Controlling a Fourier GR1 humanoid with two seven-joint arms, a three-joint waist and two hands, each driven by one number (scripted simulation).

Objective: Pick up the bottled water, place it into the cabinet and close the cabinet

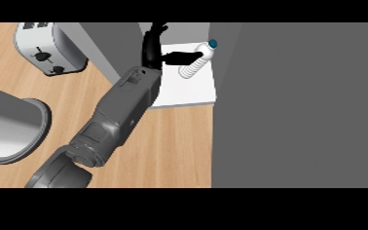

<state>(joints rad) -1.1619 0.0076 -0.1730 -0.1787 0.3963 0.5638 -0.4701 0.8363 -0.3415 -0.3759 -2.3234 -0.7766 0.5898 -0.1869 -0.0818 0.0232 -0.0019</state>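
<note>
- Filled the whole right side of the view: the flat grey cabinet [287, 102]; could not tell whether that face was door or wall.
- Ran across the lower middle and left: the wooden worktop [176, 146], with a toaster [46, 48] at upper left and a round grey pot [18, 126] cut off by the left edge.
- Showed as a white floor inside the cabinet: the shelf [188, 86], just left of the grey face.
- Reached in over that shelf from lower left: the left robot hand [152, 48], spread, fingers straight and pointing away, thumb stretched sideways up to the bottle and seemingly touching it. No right robot hand in view.
- Stood upright on the shelf, blue cap on top: the bottle [196, 64], pale and ribbed.
- Judged as handling: probably light to middling in weight, thin plastic that gives under a squeeze, smooth and round, so prone to roll when lying down; not fragile.
- Judged as the best hold: around the ribbed middle, where the ridges give purchase, not the narrow cap end.
</note>
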